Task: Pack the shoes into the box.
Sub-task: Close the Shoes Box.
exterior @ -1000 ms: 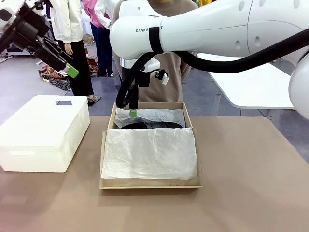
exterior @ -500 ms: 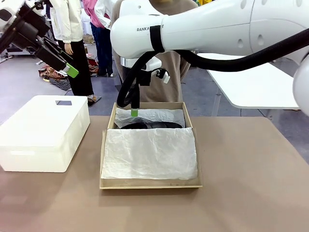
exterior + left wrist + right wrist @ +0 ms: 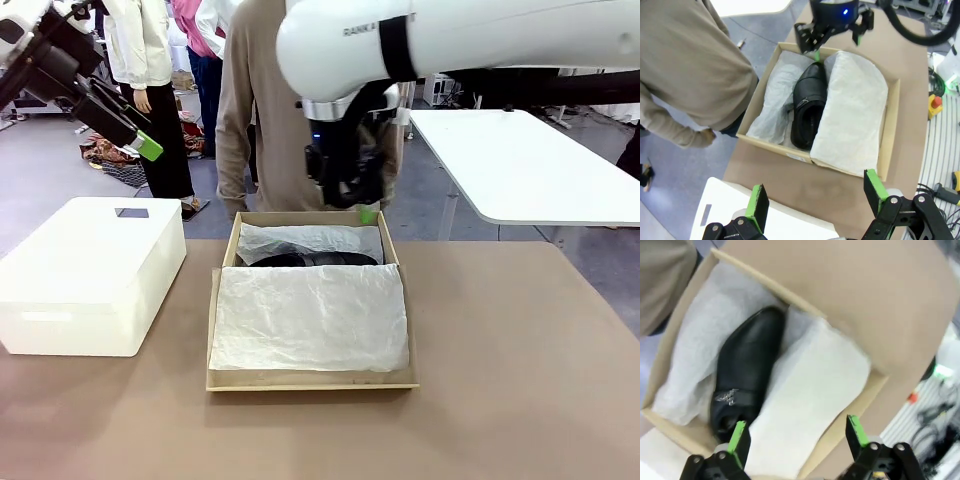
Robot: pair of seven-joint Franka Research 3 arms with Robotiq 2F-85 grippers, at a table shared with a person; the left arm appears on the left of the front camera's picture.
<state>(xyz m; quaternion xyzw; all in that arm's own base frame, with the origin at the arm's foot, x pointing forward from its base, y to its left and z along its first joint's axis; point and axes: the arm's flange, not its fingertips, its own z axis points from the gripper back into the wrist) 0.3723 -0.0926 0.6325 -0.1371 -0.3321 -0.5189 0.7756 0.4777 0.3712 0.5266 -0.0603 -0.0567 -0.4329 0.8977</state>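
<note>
The tan cardboard box (image 3: 310, 380) stands open at the table's middle. A white tissue sheet (image 3: 312, 316) covers its near part. One glossy black shoe (image 3: 312, 259) with a small metal buckle lies along the far side on crumpled tissue, beside the sheet. It shows as the shoe (image 3: 807, 105) and the shoe (image 3: 744, 371) in the wrist views. My right gripper (image 3: 355, 203) hangs open above the box's far right corner, holding nothing. My left gripper (image 3: 143, 143) is raised high at the far left, open and holding nothing, looking down at the box (image 3: 892, 115).
A larger white rounded box (image 3: 90, 270) sits on the table's left. A person in a beige top (image 3: 265, 110) stands right behind the cardboard box. A white table (image 3: 520, 160) is at the back right. Bare tabletop lies to the right and front.
My right gripper has risen from the box's far left corner and swung right, above the far right corner. The left arm has not moved.
</note>
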